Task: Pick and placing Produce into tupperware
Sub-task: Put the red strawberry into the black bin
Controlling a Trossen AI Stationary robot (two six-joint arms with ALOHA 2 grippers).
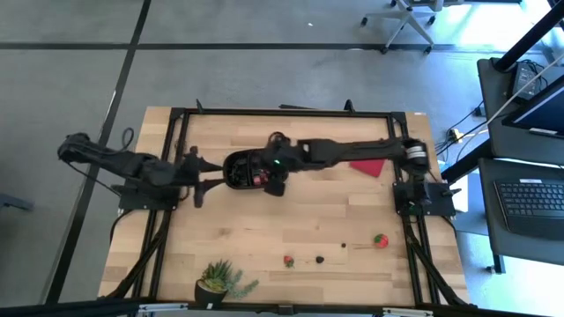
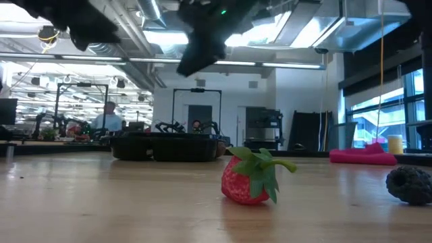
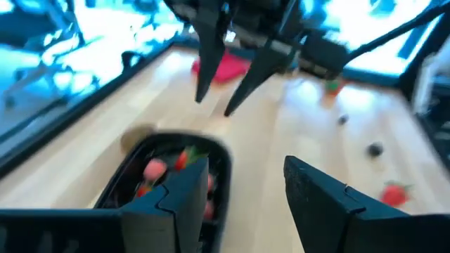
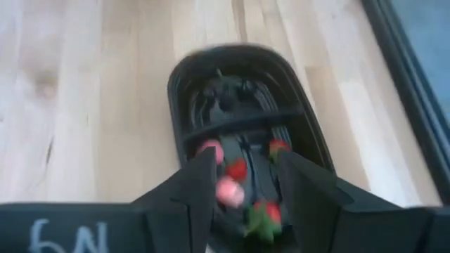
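Over the tupperware (image 1: 242, 170) at frame centre, right gripper (image 4: 242, 184) is hovering open; several strawberries inside, strawberry (image 1: 380, 239) and berries remaining lower right; left gripper (image 3: 242, 193) is waiting open.

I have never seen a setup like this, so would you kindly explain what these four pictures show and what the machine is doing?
This is a robot with two dark arms at a wooden table, each ending in two fingers. One camera looks straight down, one sits at table height, and one rides on each wrist. The right gripper hangs open over a black tray that already holds red fruit pieces; a pink piece shows between its fingers, though whether it is gripped is unclear. The left gripper is open beside the tray, holding nothing. On the table lie a strawberry, a dark berry, a red flat object and a potted plant.
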